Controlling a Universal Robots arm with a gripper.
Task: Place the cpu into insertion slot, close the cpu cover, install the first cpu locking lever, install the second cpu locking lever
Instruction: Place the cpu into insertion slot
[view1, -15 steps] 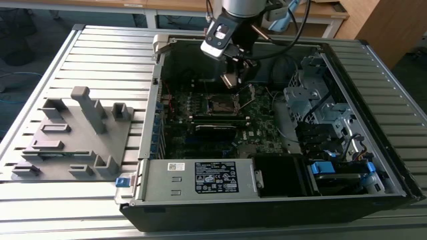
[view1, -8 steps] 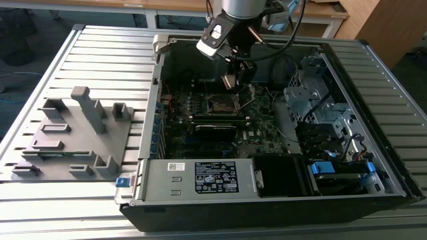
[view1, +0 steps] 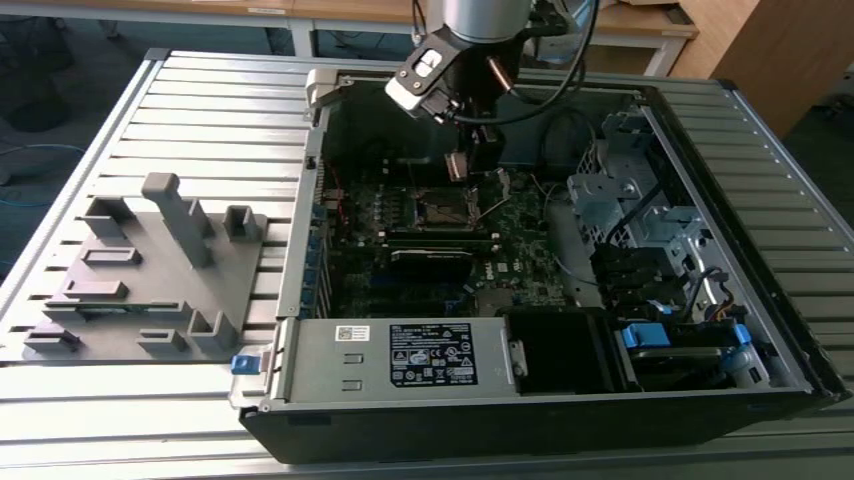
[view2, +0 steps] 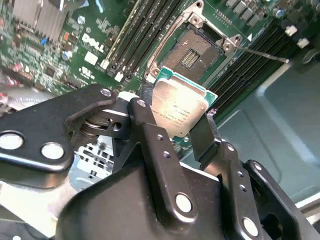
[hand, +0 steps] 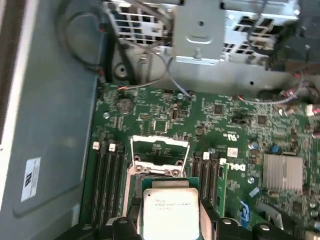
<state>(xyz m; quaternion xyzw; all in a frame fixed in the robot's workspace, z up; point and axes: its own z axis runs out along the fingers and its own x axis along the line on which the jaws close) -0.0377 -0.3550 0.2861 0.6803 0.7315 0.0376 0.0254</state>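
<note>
The gripper (view1: 459, 160) clamps the cpu (view2: 179, 106) by two opposite edges above the board (view1: 514, 265); in the exterior view the insertion slot (view1: 441, 208) lies near, at six o'clock from it, uncovered.

chip (hand: 170, 216): one end cut off by the first wrist view's edge.
socket (hand: 157, 170): partly hidden behind the chip.
chip sides: covered by fingers (view2: 204, 137), second wrist view.
</note>
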